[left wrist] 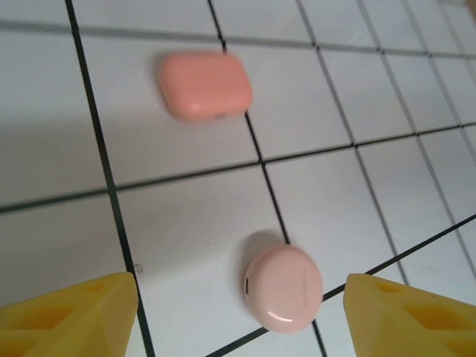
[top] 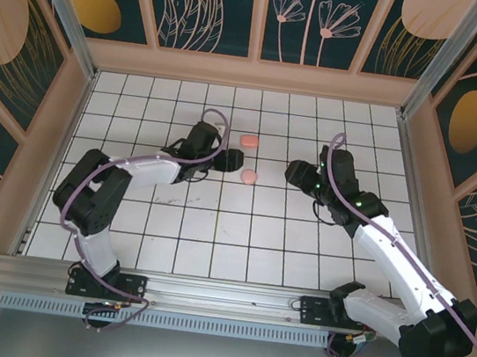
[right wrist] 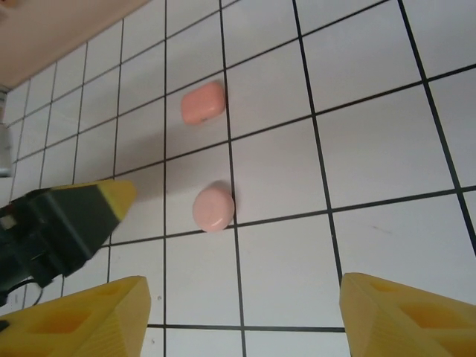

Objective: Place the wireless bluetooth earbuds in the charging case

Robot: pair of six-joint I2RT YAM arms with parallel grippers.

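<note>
A round pale pink charging case lies shut on the white tiled floor. A coral, rounded-rectangle case lies one tile behind it, also shut. The earbuds are out of view. My left gripper sits just left of the round case. In the left wrist view the round case lies between the yellow fingertips of the open left gripper, touching neither, with the coral case beyond. My right gripper hovers to the right, open and holding nothing, with the round case ahead of it.
The white tiled floor is walled by wooden-framed panels on the back and both sides. The left gripper's fingertip shows at the left of the right wrist view, near the round case. The coral case lies further back there.
</note>
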